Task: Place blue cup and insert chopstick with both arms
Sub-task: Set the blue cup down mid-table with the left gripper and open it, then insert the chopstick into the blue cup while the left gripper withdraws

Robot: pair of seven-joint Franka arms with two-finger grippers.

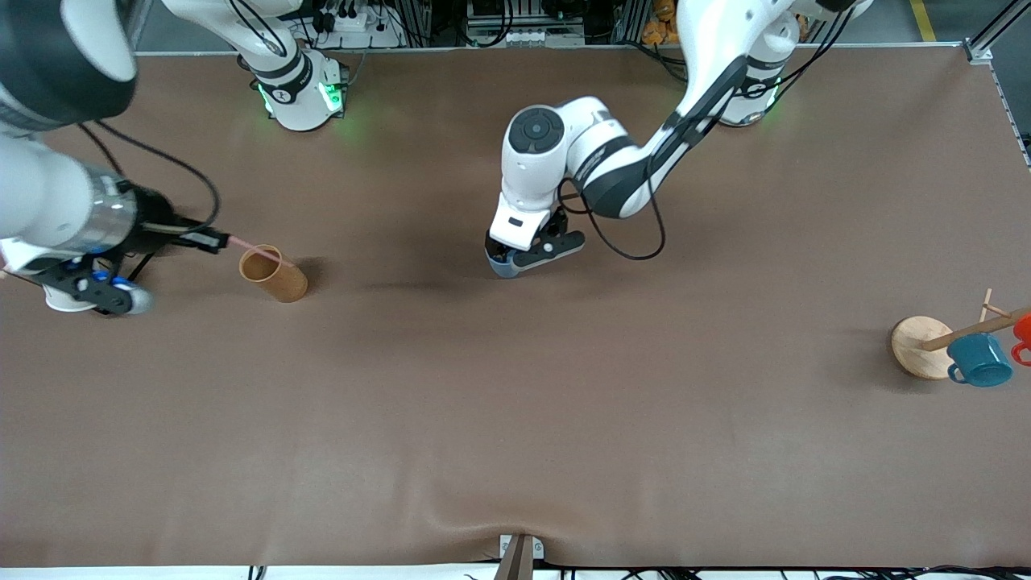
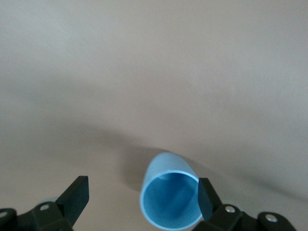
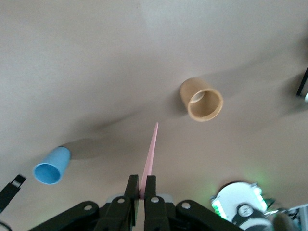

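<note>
The blue cup (image 1: 503, 267) stands on the brown table near its middle, mostly hidden under the left hand. In the left wrist view the blue cup (image 2: 171, 197) sits between the spread fingers, close against one finger (image 2: 204, 198) and apart from the other. My left gripper (image 1: 523, 256) (image 2: 141, 196) is open above it. My right gripper (image 1: 216, 240) (image 3: 142, 185) is shut on the pale-pink chopstick (image 1: 259, 252) (image 3: 150, 154). The stick's free end is over the brown cylinder (image 1: 275, 275) (image 3: 202, 99). The right wrist view also shows the blue cup (image 3: 50, 166).
A mug rack with a round wooden base (image 1: 918, 345) stands at the left arm's end of the table, with a teal mug (image 1: 979, 360) and a red mug (image 1: 1023, 332) on its rods. A metal bracket (image 1: 519, 556) sits at the table's edge nearest the front camera.
</note>
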